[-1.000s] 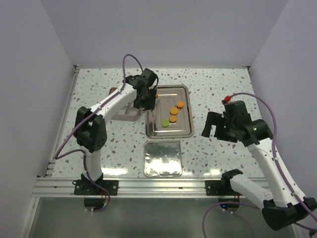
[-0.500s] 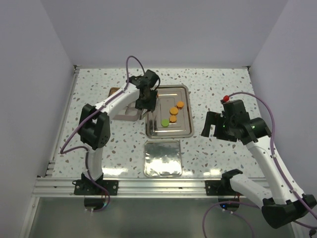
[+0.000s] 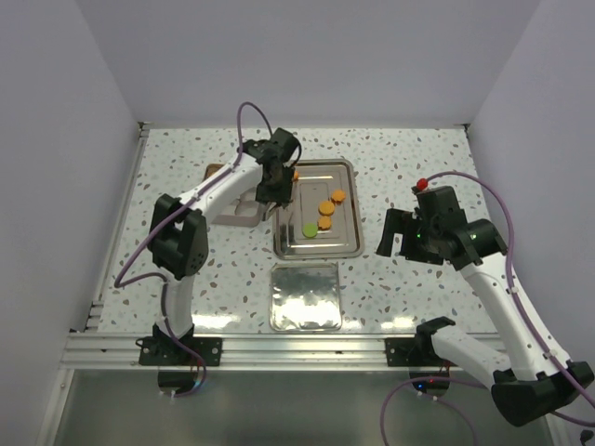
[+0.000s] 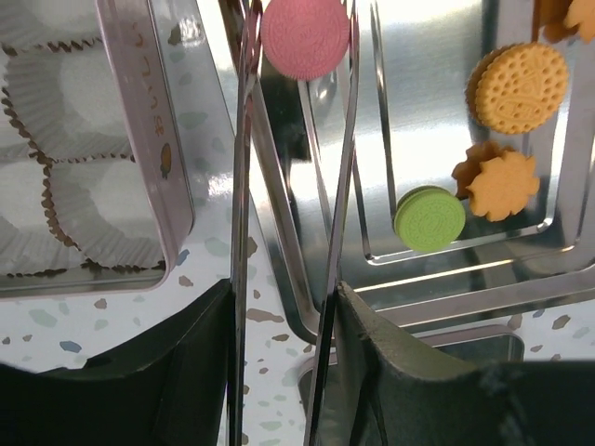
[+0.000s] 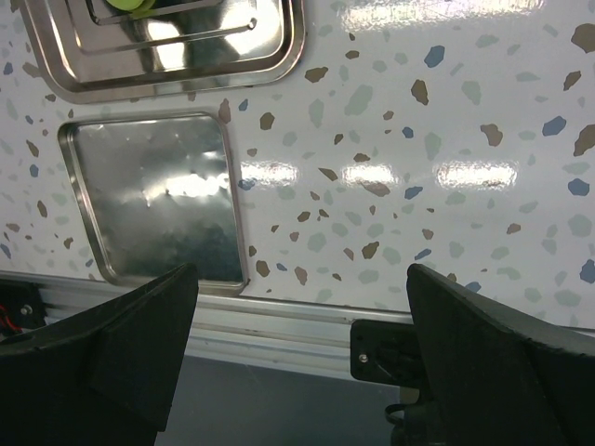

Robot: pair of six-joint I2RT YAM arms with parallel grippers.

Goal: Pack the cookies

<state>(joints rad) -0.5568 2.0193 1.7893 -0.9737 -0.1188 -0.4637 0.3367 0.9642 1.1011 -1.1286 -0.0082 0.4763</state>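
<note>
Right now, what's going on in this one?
The left fingers pinch a pink cookie over the left side of the tray. Beside it is the box, whose visible paper cups are empty. On the tray lie orange cookies and a green cookie. The right fingers are open and hold nothing, off to the tray's right.

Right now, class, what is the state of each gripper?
Left gripper: closed on the pink cookie.
Right gripper: open, holding nothing.
</note>
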